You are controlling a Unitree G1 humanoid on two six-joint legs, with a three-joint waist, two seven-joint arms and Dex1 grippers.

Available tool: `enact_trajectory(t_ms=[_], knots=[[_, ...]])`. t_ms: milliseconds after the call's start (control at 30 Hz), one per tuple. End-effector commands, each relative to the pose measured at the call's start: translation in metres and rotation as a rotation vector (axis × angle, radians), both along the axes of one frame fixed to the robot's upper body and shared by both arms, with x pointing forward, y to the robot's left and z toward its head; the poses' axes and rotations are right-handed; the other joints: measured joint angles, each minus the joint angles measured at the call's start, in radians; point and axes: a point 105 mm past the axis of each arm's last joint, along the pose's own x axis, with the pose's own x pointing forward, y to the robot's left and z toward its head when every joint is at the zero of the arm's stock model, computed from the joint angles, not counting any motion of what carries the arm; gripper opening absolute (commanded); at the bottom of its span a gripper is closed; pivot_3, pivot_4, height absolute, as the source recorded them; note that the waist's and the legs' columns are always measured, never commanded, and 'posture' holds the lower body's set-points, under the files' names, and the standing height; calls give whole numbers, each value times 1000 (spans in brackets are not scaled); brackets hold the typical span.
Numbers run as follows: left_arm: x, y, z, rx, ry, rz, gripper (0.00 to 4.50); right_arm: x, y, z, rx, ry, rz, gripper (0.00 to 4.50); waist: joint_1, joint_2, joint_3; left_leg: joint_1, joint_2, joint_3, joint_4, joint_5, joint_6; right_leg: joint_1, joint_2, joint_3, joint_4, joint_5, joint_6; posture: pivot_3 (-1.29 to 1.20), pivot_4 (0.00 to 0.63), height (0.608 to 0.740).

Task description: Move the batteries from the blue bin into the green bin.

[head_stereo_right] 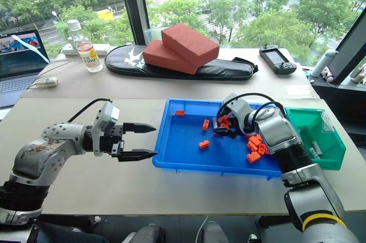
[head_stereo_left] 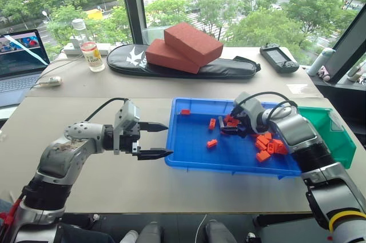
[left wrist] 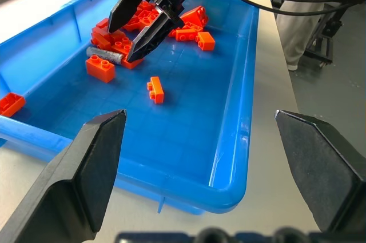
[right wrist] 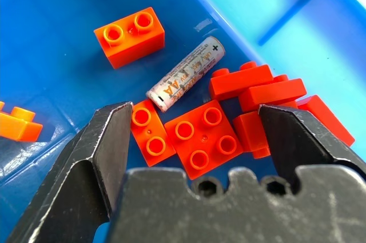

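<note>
While the right claw (right wrist: 194, 140) hangs partly open and empty over a battery (right wrist: 184, 82) lying among bricks (right wrist: 201, 138) in the blue bin (head_stereo_left: 189, 160), the green bin (head_stereo_right: 331, 146) awaits it, left claw (head_stereo_left: 155, 140) open, idle

A: Which items are obscured?

B: The right hand (head_stereo_left: 229, 130) covers part of the brick pile in the blue bin (head_stereo_left: 189, 160). The green bin (head_stereo_left: 337, 134), right of frame, is partly behind the right arm. Its contents are too small to identify.

A: Any cut-offs?

B: The laptop (head_stereo_left: 20, 63) is cropped by the left edge.
</note>
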Motion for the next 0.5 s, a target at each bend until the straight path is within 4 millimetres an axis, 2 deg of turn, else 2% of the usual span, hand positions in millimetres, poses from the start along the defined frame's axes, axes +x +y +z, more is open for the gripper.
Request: enact_trajectory(t_ms=[33,500], knots=[[-3,1,11,-4,-59,-6,4500,-12,-3,-8,14,62,15,4057,0,0,0,0,0,0,0,0,0,0,0,0,0,0,0,0,150,740],[-4,0,10,0,-59,-8,4500,-11,-5,-15,2,73,0,4057,0,-1,0,1,0,0,0,0,0,1,0,0,0,0,0,0,150,740]])
